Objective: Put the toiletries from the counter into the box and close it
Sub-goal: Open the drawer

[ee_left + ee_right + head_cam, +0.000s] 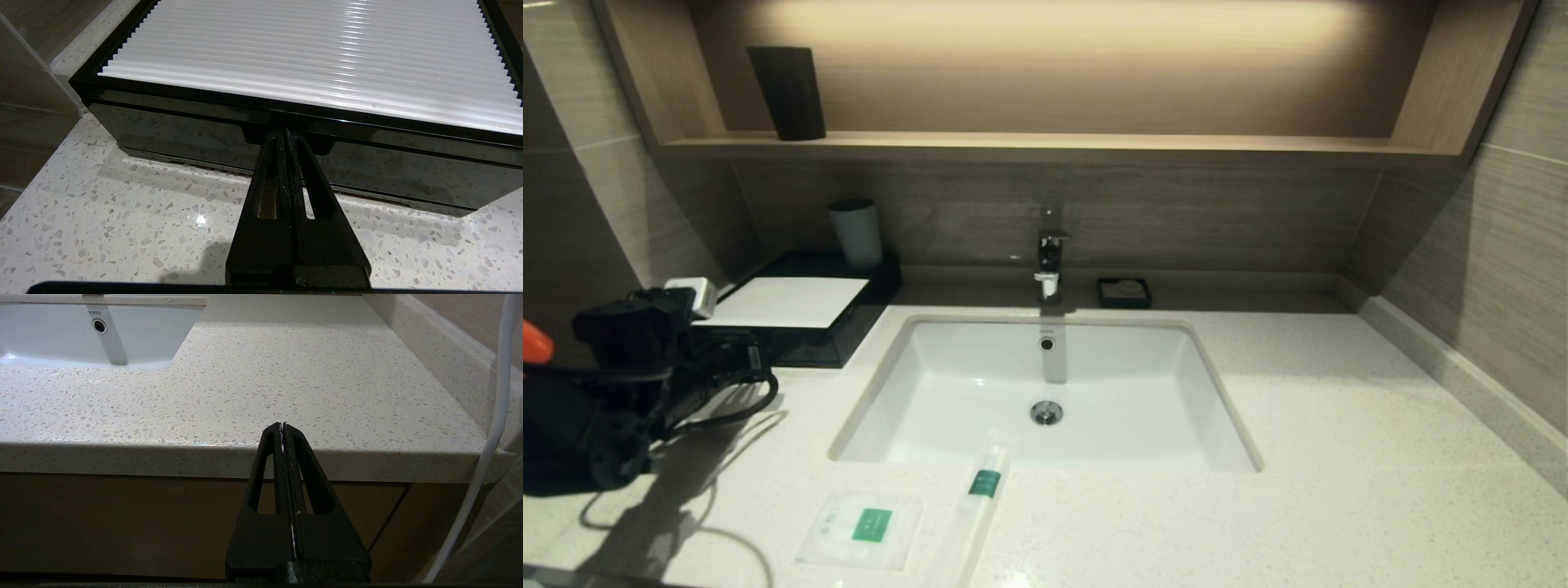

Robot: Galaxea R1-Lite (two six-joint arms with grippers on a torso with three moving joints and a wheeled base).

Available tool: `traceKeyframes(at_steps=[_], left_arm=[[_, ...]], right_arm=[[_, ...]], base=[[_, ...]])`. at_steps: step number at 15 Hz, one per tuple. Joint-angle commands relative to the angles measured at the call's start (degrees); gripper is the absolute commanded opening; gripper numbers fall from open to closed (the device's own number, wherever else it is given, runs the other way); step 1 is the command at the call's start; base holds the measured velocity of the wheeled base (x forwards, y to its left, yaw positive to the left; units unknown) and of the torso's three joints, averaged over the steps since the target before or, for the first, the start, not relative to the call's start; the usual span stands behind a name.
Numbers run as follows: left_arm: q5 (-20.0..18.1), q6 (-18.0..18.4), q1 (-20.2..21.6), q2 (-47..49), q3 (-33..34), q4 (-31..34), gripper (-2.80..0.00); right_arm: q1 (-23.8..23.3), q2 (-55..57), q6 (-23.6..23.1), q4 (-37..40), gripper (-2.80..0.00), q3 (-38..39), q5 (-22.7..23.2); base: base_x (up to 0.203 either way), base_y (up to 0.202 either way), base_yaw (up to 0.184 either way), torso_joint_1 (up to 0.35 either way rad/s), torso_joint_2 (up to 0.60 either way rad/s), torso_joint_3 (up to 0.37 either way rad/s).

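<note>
The black box with its white ribbed top panel stands at the counter's back left. My left gripper is shut with nothing between its fingers, and its tips sit in the notch at the top middle of the glossy drawer front. The drawer looks pushed in. A flat square packet with a green label lies near the counter's front edge. Beside it lies a long slim packet whose far end reaches over the basin's rim. My right gripper is shut and empty, low in front of the counter's front edge on the right.
A white basin with a chrome tap is sunk in the middle. A small black soap dish sits by the back wall. A pale cup stands at the box's rear. A dark cup is on the wooden shelf.
</note>
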Motion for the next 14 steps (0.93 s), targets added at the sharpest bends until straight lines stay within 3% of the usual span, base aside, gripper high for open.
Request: traceKeyframes(at_steps=[1, 14], left_arm=[[0.0, 0.0, -0.1, 0.1, -0.1, -0.5, -2.80], [0.0, -0.2, -0.6, 1.9, -0.5, -3.2, -2.80]], right_arm=[[0.0, -0.1, -0.1, 0.1, -2.80, 0.0, 0.0], [0.1, -0.1, 0.0, 0.0, -2.80, 0.0, 0.0]], base=[[0.000, 0.000, 0.000, 0.000, 0.00, 0.000], [0.000, 0.000, 0.000, 0.000, 0.00, 0.000]])
